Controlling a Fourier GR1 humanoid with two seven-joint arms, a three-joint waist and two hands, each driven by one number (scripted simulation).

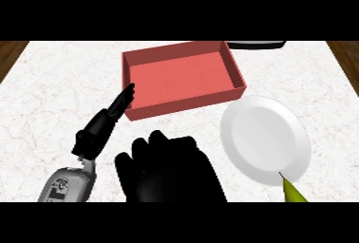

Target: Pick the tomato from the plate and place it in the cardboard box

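The cardboard box (184,76) is a reddish open tray at the top centre, with nothing inside it. The white plate (265,138) lies to its lower right, its surface bare. My right hand (168,168) is raised near the view's lower centre, left of the plate and below the box. Its fingers curl inward and hide the tomato, of which only a faint red speck shows. My left hand (105,126) rests open at the left, fingers straight, with the fingertips (128,91) beside the box's left front corner.
A yellow-green pointed object (293,192) pokes in below the plate's lower edge. A dark object (256,44) sits at the counter's far edge behind the box. Wooden floor shows past both top corners of the marble counter (56,85).
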